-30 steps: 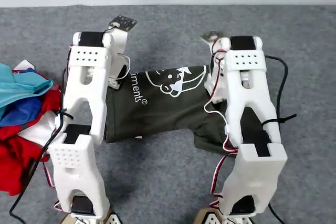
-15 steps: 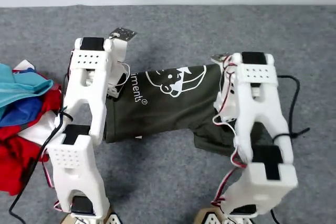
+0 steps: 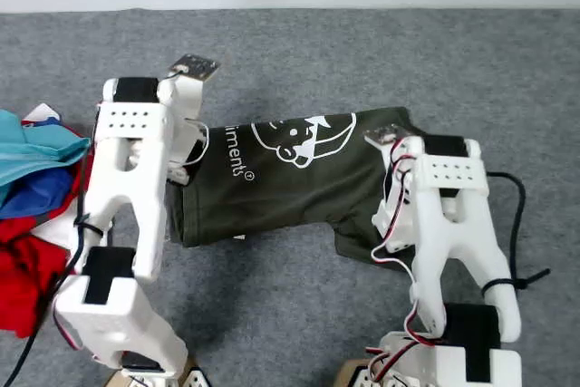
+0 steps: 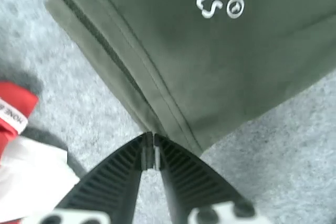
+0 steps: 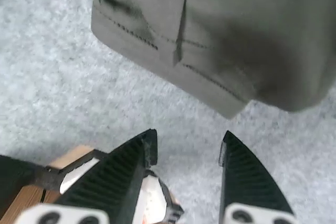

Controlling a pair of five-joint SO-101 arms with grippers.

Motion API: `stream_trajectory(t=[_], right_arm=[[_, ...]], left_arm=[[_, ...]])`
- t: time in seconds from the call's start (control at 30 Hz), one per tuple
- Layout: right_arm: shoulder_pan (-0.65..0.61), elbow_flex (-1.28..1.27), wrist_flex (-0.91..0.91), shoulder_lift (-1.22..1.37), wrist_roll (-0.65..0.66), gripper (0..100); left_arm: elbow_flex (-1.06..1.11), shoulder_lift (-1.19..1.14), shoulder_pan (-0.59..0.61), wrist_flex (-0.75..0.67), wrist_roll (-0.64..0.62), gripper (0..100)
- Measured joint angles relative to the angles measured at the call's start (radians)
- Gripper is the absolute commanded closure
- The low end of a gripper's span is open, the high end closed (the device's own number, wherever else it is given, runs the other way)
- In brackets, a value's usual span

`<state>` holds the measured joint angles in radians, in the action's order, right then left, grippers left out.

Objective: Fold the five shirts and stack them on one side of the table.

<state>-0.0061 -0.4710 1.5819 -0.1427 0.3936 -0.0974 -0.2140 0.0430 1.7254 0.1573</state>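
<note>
Two white arms: left arm (image 3: 127, 197) at left of high view, right arm (image 3: 449, 224) at lower right. One dark olive shirt (image 3: 290, 188) lies flat at frame centre on grey carpeted table (image 3: 453, 61). White animal graphic and lettering on chest, stitched hems, one sleeve folded toward lower right. One heap of crumpled shirts (image 3: 32, 206) at left edge, red, blue, teal and white; number unclear. Left gripper (image 4: 148, 153): tips pressed together at shirt's hem corner; cannot tell if cloth pinched. Right gripper (image 5: 186, 148): fingers part open, holding nothing, over carpet beside sleeve.
</note>
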Motion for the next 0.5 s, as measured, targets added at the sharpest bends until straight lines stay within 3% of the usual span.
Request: stream_trajectory(t=[0.17,0.5], right_arm=[[-0.008,-0.02,-0.041,-0.006,0.0,80.5],[-0.144,-0.025,-0.163,-0.012,0.0,84.3]], left_arm=[[0.1,0.101,0.037,0.0,-0.002,99],[0.359,0.482,0.038,-0.003,0.002,99]])
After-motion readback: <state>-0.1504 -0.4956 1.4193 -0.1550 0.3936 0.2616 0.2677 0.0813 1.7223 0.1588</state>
